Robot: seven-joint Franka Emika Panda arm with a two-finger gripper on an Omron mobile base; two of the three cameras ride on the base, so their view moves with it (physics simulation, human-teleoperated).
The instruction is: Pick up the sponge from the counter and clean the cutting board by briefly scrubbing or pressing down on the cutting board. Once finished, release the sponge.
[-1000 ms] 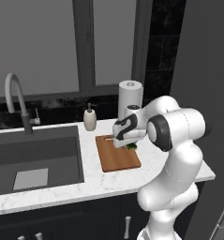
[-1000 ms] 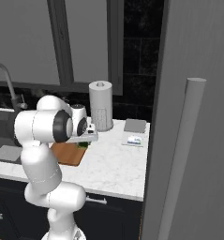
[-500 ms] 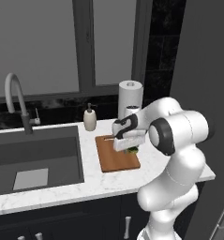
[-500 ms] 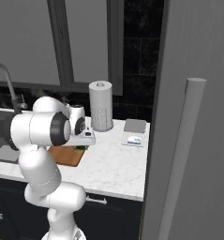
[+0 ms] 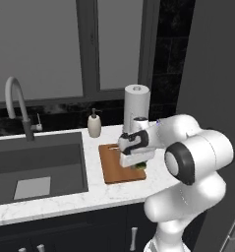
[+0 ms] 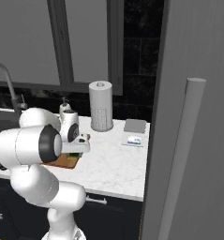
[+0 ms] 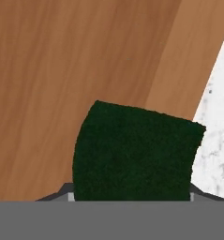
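The sponge [image 7: 137, 150] shows its dark green top in the hand view, lying over the right edge of the reddish-brown cutting board [image 7: 62, 56], with white counter [image 7: 216, 140] beside it. My gripper [image 7: 130, 194] points down at it, one fingertip against each side, shut on the sponge. In the left base view the gripper [image 5: 137, 162] sits low over the right part of the cutting board [image 5: 111, 167], with a sliver of green sponge [image 5: 138, 166] under the hand. In the right base view the arm hides most of the board [image 6: 66, 162].
A paper towel roll [image 5: 136, 106] and a soap dispenser [image 5: 94, 124] stand behind the board. The dark sink [image 5: 35, 167] with its faucet [image 5: 15, 106] lies to the left. A kitchen scale with a grey plate [image 6: 134, 125] and a display stands on the counter's right end, beside a tall dark panel [image 6: 197, 117].
The hand has moved toward the front of the board, and the sponge has moved along with it. The board has slid slightly toward the front; the other things have stayed put.
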